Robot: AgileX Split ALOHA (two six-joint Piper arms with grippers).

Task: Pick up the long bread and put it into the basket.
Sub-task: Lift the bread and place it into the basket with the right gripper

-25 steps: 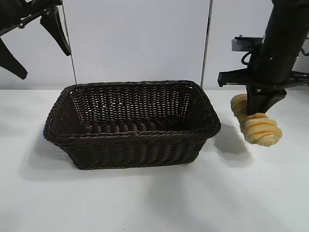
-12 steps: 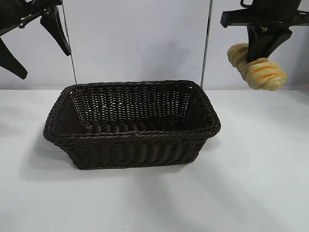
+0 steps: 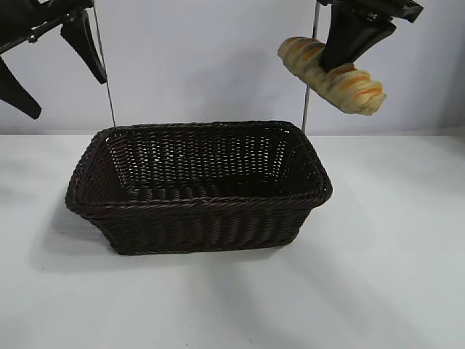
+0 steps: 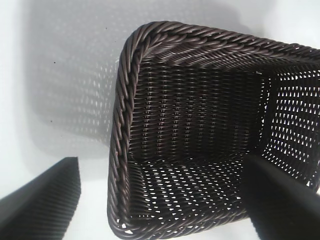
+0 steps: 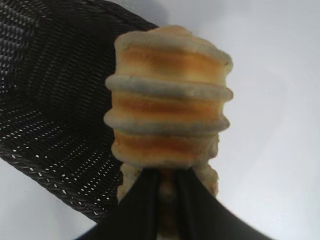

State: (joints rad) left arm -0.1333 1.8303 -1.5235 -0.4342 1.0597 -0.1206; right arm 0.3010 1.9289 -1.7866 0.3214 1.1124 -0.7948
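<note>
Exterior view, basket (image 3: 200, 185): a dark brown wicker basket sits on the white tabletop (image 3: 378, 276), left of centre, open side up.
Exterior view, bread (image 3: 333, 75): the striped loaf hangs in the air, tilted, above the basket's far right corner and well clear of its rim.
Exterior view, right hand (image 3: 341, 54): it reaches down from the top edge, its dark fingers pinching the bread around the middle.
Exterior view, left hand (image 3: 51, 62): it is parked high at the upper left, fingers spread wide, holding nothing.
Left wrist view, basket (image 4: 125, 100): seen from above, one braided corner and the woven floor show between two spread dark fingers (image 4: 42, 205).
Right wrist view, bread (image 5: 170, 100): the loaf runs up the picture, lengthwise, clamped between two dark fingers (image 5: 142, 205); part of the basket (image 5: 50, 100) lies beneath it to one side.
</note>
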